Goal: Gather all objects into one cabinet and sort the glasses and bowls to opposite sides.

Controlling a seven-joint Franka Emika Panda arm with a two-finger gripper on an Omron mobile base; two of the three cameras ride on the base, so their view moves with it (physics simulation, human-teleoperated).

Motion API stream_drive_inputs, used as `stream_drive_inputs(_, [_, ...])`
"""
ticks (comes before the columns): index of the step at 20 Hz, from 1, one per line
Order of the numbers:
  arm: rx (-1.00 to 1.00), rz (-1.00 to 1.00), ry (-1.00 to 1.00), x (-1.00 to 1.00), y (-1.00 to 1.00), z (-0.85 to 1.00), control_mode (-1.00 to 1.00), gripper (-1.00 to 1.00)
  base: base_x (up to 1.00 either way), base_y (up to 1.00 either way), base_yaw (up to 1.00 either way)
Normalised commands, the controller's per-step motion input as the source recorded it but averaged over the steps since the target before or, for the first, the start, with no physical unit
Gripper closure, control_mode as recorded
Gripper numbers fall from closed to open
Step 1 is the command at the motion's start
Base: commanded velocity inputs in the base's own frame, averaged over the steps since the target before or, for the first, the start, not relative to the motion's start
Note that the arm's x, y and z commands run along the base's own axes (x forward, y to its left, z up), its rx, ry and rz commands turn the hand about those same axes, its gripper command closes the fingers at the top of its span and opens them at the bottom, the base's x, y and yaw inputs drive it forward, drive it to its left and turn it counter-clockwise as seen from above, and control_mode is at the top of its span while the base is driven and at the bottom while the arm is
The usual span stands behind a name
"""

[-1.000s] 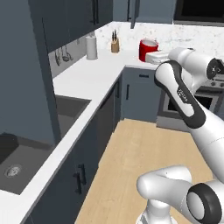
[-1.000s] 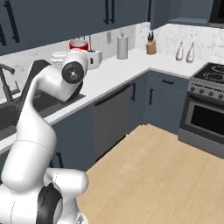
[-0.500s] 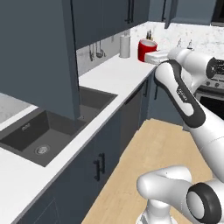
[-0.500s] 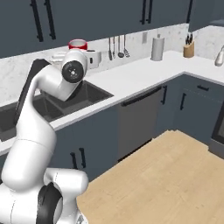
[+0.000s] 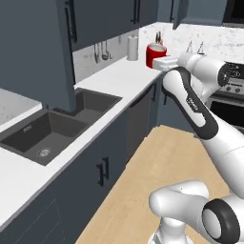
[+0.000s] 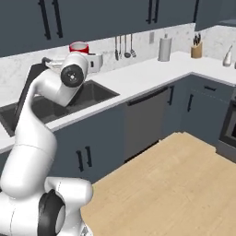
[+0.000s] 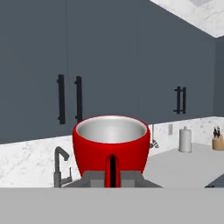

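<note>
Above the white countertop, level with the wall cabinets, the two-finger gripper (image 7: 111,177) carries a glossy red mug with a white inside (image 7: 111,144). The hand view shows the mug upright, rim up and level, sitting directly ahead of the fingers (image 7: 93,178), which pinch its thin red handle between them. So the mug's vertical axis runs across the line of reach, and its body leads the hand toward whatever it approaches.

Straight beyond the mug stand closed slate-blue wall cabinet doors with long black bar handles (image 7: 78,99); a dark faucet (image 7: 60,168) and the marble backsplash lie below them. In the left base view the mug (image 5: 155,55) hangs over the counter past the dark double sink (image 5: 52,124).

My judgement: this is a carry toward the shelf. With the doors ahead shut, the mug cannot go straight in; an open compartment must face it first.
</note>
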Motion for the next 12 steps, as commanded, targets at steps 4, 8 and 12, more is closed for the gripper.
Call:
stream_drive_inputs(4, [0.0, 0.0, 0.0, 0.0, 0.0, 0.0, 1.0, 1.0, -1.0, -0.35, 0.0])
stream_drive_inputs(8, [0.0, 0.0, 0.0, 0.0, 0.0, 0.0, 1.0, 1.0, -1.0, -0.33, 0.0])
stream_drive_inputs(12, [0.0, 0.0, 0.0, 0.0, 0.0, 0.0, 1.0, 1.0, -1.0, -0.16, 0.04])
